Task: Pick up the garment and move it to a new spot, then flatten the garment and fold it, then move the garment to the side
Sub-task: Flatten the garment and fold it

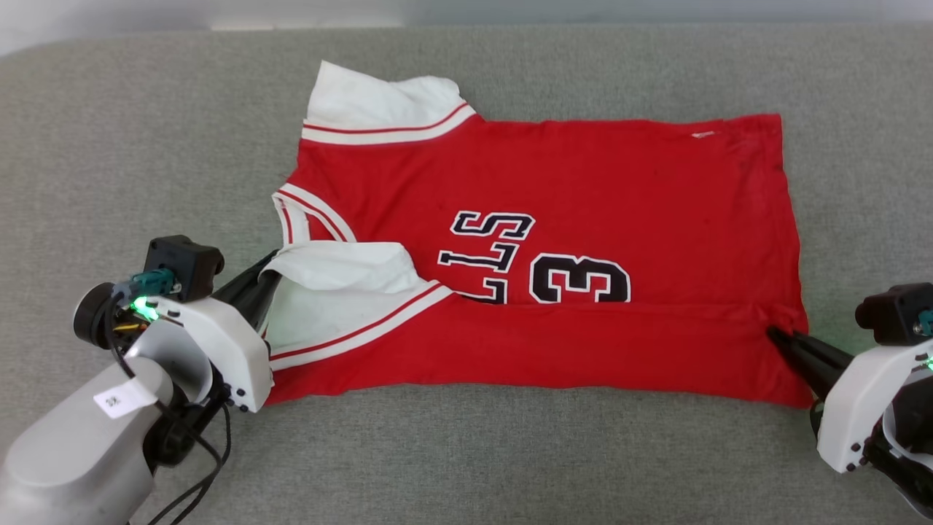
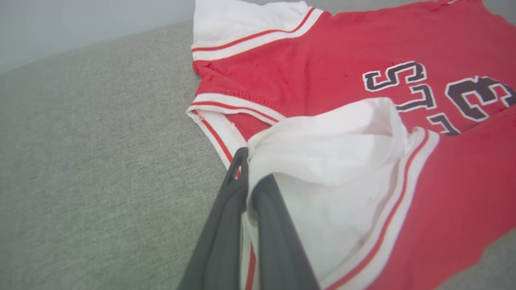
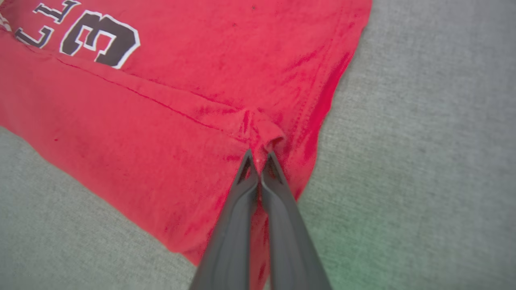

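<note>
The garment (image 1: pixel 568 189), a red T-shirt with white sleeves, striped trim and black lettering, lies spread on a grey fabric surface. Its near long edge is folded over toward the middle, covering the bottom of the lettering. My left gripper (image 1: pixel 266 273) is at the garment's left end, shut on the white sleeve (image 2: pixel 322 161), which is bunched up around the left gripper (image 2: pixel 248 169). At the right end, my right gripper (image 1: pixel 774 334) is shut on a puckered bit of the red hem (image 3: pixel 264 135), where the fold meets the edge; the right gripper (image 3: pixel 258 159) has its fingertips pinched together there.
The grey upholstered surface (image 1: pixel 146 146) stretches wide on all sides of the shirt, with bare room at the left, the right and the front. A pale wall strip (image 1: pixel 219 11) runs behind its back edge.
</note>
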### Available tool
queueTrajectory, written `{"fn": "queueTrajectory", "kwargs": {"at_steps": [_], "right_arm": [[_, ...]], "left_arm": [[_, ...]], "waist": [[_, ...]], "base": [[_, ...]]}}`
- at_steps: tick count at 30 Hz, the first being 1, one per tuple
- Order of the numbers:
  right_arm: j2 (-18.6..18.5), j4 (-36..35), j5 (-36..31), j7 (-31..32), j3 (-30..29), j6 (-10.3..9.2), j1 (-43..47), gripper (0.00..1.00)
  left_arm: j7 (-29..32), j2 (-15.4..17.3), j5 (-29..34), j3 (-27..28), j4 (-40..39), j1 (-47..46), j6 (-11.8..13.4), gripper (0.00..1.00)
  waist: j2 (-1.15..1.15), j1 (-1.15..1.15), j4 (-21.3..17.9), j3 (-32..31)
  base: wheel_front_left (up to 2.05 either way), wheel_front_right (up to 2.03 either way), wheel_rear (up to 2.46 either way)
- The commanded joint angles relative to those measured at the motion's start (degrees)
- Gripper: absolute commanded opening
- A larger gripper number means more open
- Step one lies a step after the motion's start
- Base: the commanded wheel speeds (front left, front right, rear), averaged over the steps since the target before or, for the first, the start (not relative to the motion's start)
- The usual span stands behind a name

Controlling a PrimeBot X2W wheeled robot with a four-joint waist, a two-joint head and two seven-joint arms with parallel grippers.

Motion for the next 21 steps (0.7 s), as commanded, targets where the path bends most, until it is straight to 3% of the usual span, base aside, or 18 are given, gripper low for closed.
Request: {"fn": "queueTrajectory", "kwargs": {"at_steps": [1, 15, 16, 17, 18, 21], "right_arm": [[0.33, 0.28, -0.04, 0.12, 0.44, -0.03, -1.36, 0.00], [0.20, 3.27, 1.08, -1.15, 4.05, -0.03, -4.44, 0.00], [0.19, 3.30, 1.23, -1.45, 3.99, -0.03, -4.50, 0.00], [0.18, 3.29, 1.42, -1.61, 3.99, -0.03, -4.48, 0.29], [0.16, 3.23, 1.43, -2.02, 3.75, -0.03, -4.46, 1.00], [0.03, 2.80, 1.67, -2.62, 3.08, -0.02, -3.87, 1.00]], "left_arm": [[0.58, -0.58, 0.01, -0.26, 1.78, -1.29, -0.80, 0.00], [2.12, -7.96, -2.15, -3.33, 20.41, -3.00, -8.01, 0.00], [2.25, -8.05, -2.41, -3.27, 21.02, -3.26, -8.09, 0.31], [2.18, -7.88, -2.15, -3.27, 21.56, -3.75, -8.27, 1.00], [1.79, -7.81, -2.16, -3.06, 21.71, -4.31, -8.50, 1.00], [1.65, -7.29, -2.05, -2.74, 21.25, -6.21, -8.96, 1.00]], "waist": [[0.00, -0.01, -0.54, 1.69], [0.00, -0.01, -0.99, 1.97], [0.00, -0.01, -0.89, 1.48], [0.00, -0.01, -0.76, 0.91], [0.00, -0.01, -0.60, 0.35], [0.00, -0.01, 0.09, -1.66]], "base": [[0.00, 0.00, 0.00], [0.00, 0.00, 0.00], [0.00, 0.00, 0.00], [0.00, 0.00, 0.00], [0.00, 0.00, 0.00], [0.00, 0.00, 0.00]]}}
